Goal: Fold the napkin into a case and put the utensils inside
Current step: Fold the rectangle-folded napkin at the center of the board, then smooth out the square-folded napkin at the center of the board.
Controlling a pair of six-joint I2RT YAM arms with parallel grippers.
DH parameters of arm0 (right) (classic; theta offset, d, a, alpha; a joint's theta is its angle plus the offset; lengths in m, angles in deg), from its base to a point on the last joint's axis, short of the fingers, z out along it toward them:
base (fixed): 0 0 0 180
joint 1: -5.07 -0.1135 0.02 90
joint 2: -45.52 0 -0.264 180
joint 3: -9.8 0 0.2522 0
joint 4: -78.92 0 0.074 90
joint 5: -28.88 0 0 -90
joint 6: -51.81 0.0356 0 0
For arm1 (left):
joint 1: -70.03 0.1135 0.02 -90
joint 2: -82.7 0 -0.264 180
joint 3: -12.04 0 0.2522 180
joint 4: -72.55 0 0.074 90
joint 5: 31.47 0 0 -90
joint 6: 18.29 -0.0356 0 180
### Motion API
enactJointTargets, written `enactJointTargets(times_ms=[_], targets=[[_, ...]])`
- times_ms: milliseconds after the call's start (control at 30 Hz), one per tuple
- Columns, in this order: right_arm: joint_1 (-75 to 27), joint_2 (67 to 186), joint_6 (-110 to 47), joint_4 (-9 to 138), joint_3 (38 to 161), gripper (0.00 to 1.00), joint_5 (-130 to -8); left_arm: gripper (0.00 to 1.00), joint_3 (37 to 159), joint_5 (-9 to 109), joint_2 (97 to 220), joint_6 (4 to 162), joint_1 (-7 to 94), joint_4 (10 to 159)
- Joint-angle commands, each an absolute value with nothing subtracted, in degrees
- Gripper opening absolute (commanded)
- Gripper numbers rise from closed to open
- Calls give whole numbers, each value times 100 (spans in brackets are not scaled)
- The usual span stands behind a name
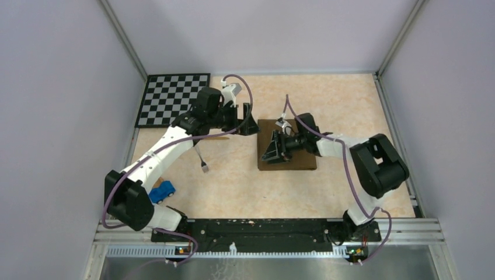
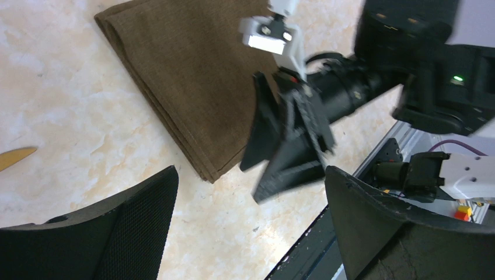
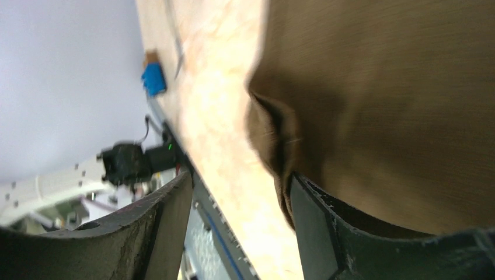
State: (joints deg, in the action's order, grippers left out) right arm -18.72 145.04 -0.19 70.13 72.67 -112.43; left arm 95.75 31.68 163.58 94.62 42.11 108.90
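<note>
The napkin (image 1: 297,158) lies folded into a thick dark brown rectangle right of the table's middle. It also shows in the left wrist view (image 2: 192,81) and the right wrist view (image 3: 385,81). My right gripper (image 1: 270,149) is open at the napkin's left edge, low over it. One finger (image 3: 327,227) sits against the bunched edge layers (image 3: 271,131). My left gripper (image 1: 249,123) is open and empty by the napkin's far left corner. The knife's gold blade (image 1: 217,137) shows under the left arm, its tip in the left wrist view (image 2: 17,156). The grey utensil (image 1: 202,160) lies left of the napkin.
A black-and-white checkerboard (image 1: 172,99) lies at the back left. A small blue toy car (image 1: 162,191) sits near the left arm's base and shows in the right wrist view (image 3: 153,79). A metal rail (image 1: 262,230) runs along the near edge.
</note>
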Motion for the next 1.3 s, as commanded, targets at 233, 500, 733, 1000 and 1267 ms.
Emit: enactJointTargets(times_ms=[233,500,733,1000,1267], targets=[[-1035,13050,-676,5827,7023,64,-10406,99,9118,2830,16878,9812,4028,10527],[-458,12781,-1137,5090,6394,29,-9440,94,9915,3773,18486,9905,3430,10937],[-102,12952,-1103,5292,5931,24,-8982,96,9976,4179,18838,10096,3441,10639],[-99,12956,-1179,5589,5885,24,-9627,91,10991,4998,19289,9632,3647,11065],[-95,12417,-1251,5254,5960,25,-9601,67,12389,5196,20457,9050,3968,11451]])
